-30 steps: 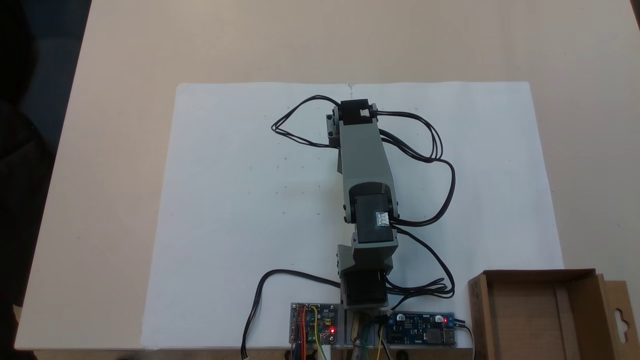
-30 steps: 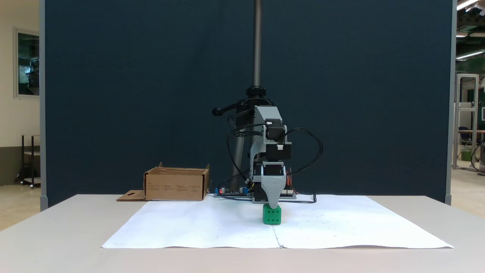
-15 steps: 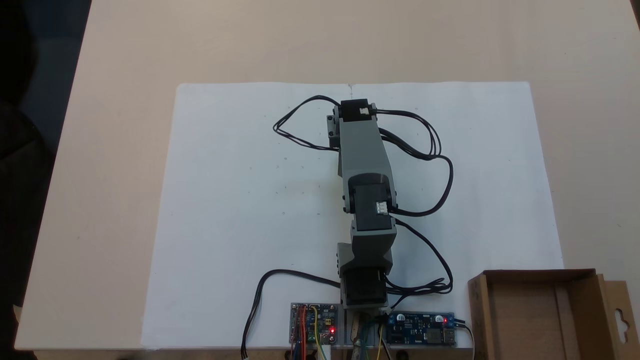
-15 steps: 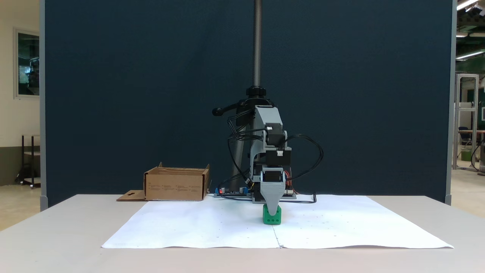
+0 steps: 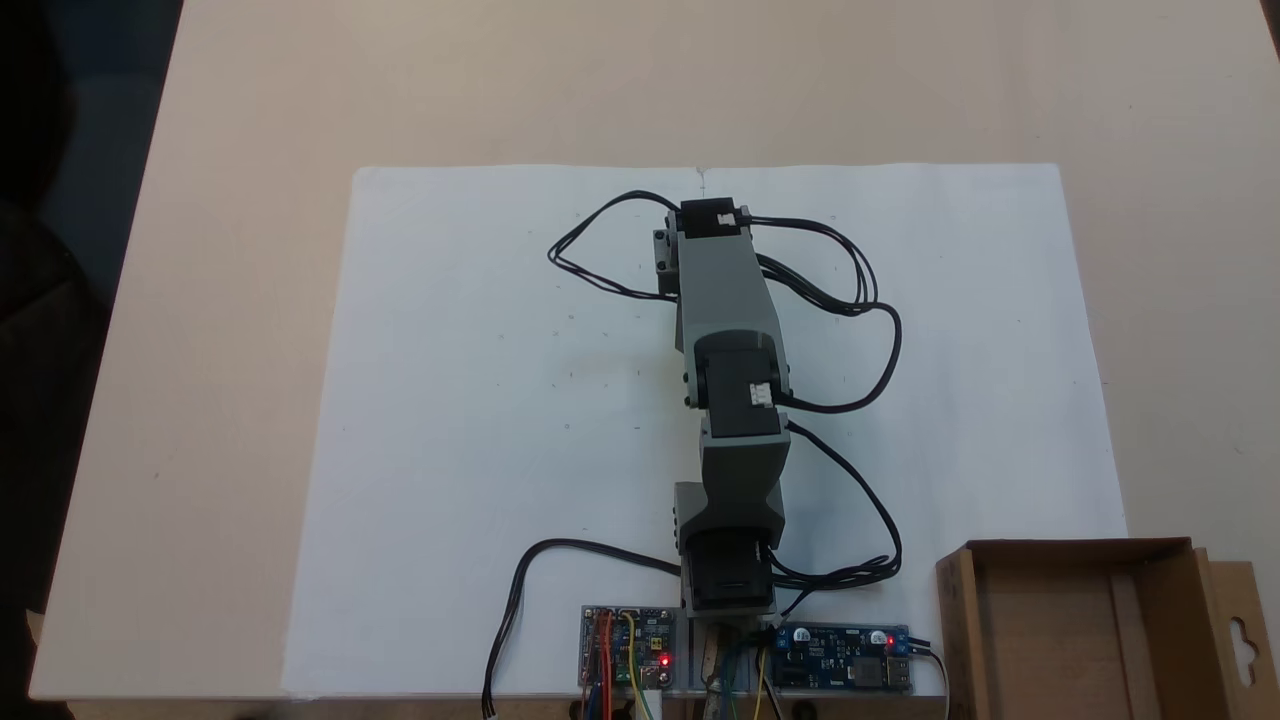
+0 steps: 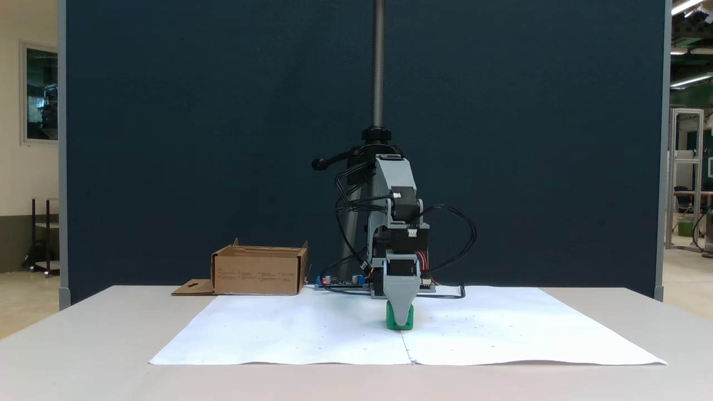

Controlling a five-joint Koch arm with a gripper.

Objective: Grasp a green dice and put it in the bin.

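**A:** Green dice (image 6: pixel 400 322) first; where does it sit? I find it on the white paper sheet (image 6: pixel 312 334), near the sheet's middle fold, directly under the arm, and well apart from the bin (image 6: pixel 259 273).

**B:** Agreed; the bin stands at the table's back edge, off to the left in that fixed view, and at the lower right corner (image 5: pixel 1085 625) seen from above; its flap with the keyhole cutout lies flat beside it.

**A:** How would you expect the cube to handle?

**B:** My guess is light and rigid, probably hard plastic; smooth faces, so perhaps a little slippery; not fragile. Two opposite flat faces look like the place to take it, low enough that it cannot tip out.

**A:** And the gripper (image 6: pixel 399 316)?

**B:** It points straight down over the cube; its grey front jaw covers the middle of the dice, with green showing on both sides and beneath the tip; so it reaches down around the cube or presses against it; I cannot tell which.

**A:** Wide or narrow?

**B:** I cannot tell; the jaws stand one behind the other for that camera, and from above the arm's own links hide them.
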